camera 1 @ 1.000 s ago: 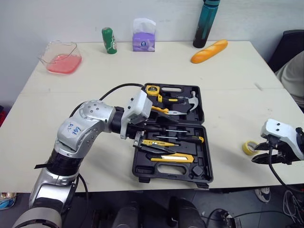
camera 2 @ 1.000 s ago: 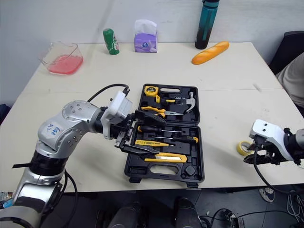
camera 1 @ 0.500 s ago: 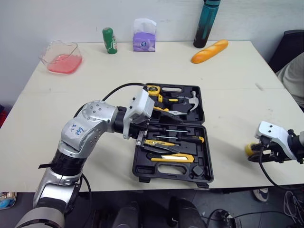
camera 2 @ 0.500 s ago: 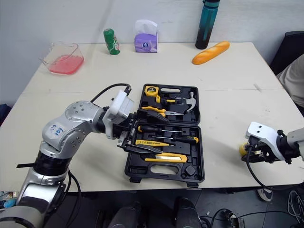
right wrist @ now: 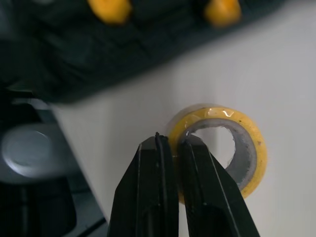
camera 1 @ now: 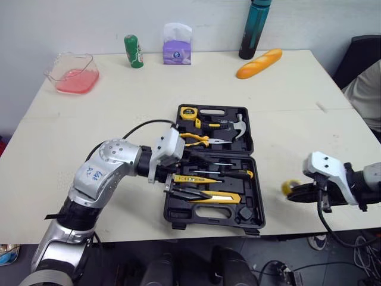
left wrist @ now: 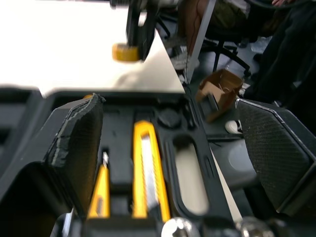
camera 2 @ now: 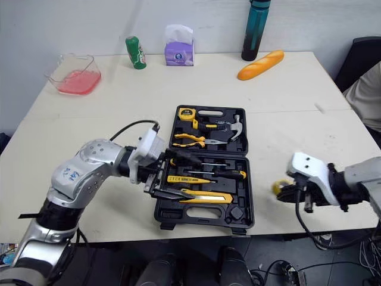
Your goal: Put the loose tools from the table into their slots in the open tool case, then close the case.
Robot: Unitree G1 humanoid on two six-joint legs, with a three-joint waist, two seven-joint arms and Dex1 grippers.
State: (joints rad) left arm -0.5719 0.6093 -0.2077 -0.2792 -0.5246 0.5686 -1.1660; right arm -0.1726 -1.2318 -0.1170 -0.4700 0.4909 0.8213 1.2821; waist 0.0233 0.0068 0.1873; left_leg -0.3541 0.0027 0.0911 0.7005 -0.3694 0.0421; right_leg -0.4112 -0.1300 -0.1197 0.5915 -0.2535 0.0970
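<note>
The black tool case [camera 1: 260, 196] lies open mid-table. It holds a tape measure [camera 1: 190, 112], a hammer [camera 1: 238, 126], pliers [camera 1: 199, 138], screwdrivers [camera 1: 229, 174] and a yellow utility knife [camera 1: 217, 198]. My left gripper [camera 1: 187, 174] hovers open over the left side of the case's near half; in the left wrist view the knife [left wrist: 145, 173] lies between its fingers [left wrist: 74, 143]. My right gripper [camera 1: 296, 193] is shut on the yellow tape roll [camera 1: 287, 188], just right of the case. The right wrist view shows the fingertips [right wrist: 197, 197] pinching the wall of the roll [right wrist: 247, 143].
Along the far edge stand a clear container with pink contents [camera 1: 72, 72], a green can [camera 1: 133, 50], a purple tissue pack [camera 1: 177, 46], a teal bottle [camera 1: 250, 30] and a bread loaf [camera 1: 259, 62]. A person [camera 1: 366, 95] sits at the far right.
My right gripper has shut on the yellow tape roll and moved left with it toward the case. The left gripper has stayed open over the case, shifting only slightly.
</note>
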